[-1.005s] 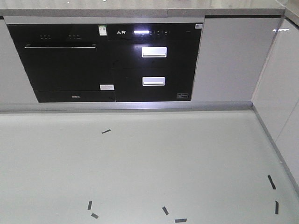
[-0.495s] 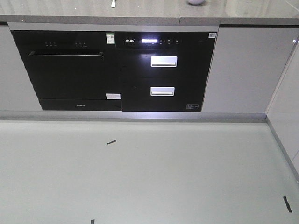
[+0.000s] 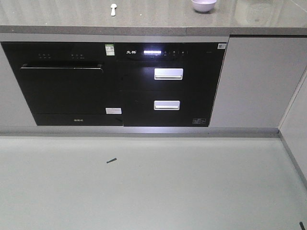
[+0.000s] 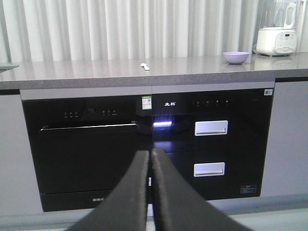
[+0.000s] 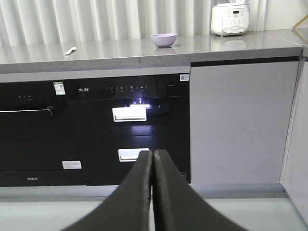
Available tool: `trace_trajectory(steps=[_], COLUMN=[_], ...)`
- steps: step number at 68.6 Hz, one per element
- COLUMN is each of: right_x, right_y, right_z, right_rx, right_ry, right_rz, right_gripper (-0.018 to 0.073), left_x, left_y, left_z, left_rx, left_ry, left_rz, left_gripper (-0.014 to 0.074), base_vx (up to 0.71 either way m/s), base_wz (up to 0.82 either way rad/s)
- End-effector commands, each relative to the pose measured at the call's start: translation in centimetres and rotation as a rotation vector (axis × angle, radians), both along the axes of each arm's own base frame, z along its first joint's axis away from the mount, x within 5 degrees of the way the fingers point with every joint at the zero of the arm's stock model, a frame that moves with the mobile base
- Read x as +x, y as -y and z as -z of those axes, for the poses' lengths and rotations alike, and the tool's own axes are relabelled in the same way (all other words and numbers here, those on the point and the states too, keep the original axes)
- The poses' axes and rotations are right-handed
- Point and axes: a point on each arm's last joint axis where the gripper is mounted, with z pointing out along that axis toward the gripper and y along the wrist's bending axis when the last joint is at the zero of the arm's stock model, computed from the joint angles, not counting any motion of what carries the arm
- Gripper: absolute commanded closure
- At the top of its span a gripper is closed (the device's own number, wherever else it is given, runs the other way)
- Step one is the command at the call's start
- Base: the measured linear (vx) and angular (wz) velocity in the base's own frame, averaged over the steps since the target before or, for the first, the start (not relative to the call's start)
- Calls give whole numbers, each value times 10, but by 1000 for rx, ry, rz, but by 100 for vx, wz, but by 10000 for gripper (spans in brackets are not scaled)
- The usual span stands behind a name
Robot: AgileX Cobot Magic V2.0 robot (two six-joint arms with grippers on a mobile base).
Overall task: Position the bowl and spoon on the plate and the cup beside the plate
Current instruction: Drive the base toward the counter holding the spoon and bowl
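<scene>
While the long grey stone counter [image 3: 158, 21] stands across open grey floor [image 3: 153, 191], a reach from here would likely fall short (plate and cup are unseen). Its small lavender plastic bowl [image 3: 204, 5] sits well apart from the short pale plastic spoon [image 3: 113, 9], which a clumsy sweep could knock off. The left gripper [image 4: 150, 155] and right gripper [image 5: 153, 155] are pinched together, empty.

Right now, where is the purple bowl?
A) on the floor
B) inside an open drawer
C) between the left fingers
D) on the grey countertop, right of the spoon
D: the bowl sits on the countertop, apart from and right of the spoon.
</scene>
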Motion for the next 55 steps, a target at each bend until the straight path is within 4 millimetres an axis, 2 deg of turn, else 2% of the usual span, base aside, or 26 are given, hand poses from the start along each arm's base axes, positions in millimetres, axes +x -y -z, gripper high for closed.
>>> trace_trajectory(steps=[1,55], right_x=[0,0], right_y=[0,0], right_z=[-3,-3], right_rx=[-11,-11], right_ry=[70,70], right_rz=[1,1], right_gripper=[570,570], left_x=[-2,-2], left_y=[1,1], left_z=[-13,-13], left_rx=[-11,-11], left_ry=[101,101], left_rz=[8,8], left_gripper=[603,603], base_vx=[26,23], base_wz=[-5,-6])
